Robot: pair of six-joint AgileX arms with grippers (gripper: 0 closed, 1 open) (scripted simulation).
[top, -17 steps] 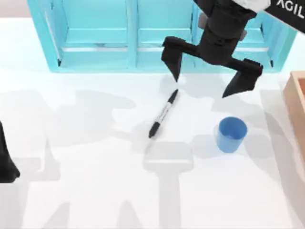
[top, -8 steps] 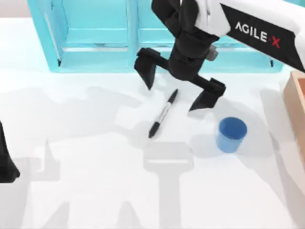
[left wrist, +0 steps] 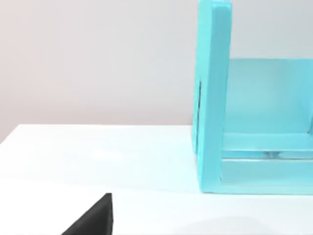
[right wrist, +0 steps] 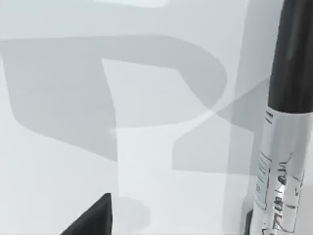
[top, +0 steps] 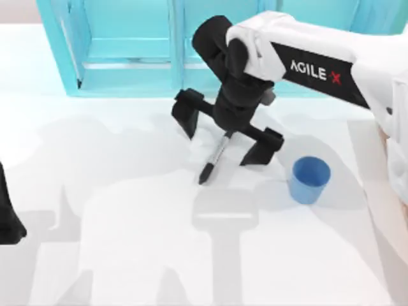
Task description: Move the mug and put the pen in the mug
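The right arm's white casing carries the lettering "AGILE X" on a black band, the X in red, readable from above. One pen (top: 213, 159), a black marker with a grey-white labelled barrel, lies flat on the white worktop (top: 127, 242), slanted; the print on its label shows in the right wrist view (right wrist: 276, 186) but cannot be read. The right end effector (top: 224, 135) sits over the pen's upper end, its two black fingers (top: 187, 112) spread wide apart, one on each side of the barrel and neither touching it. One blue mug (top: 310, 180) stands upright to the right of the pen, apart from it and from the fingers. One turquoise shelf unit (top: 127, 48) stands along the back of the worktop. The left end effector (top: 7, 217) is parked at the left edge; whether its fingers are apart or together cannot be told.
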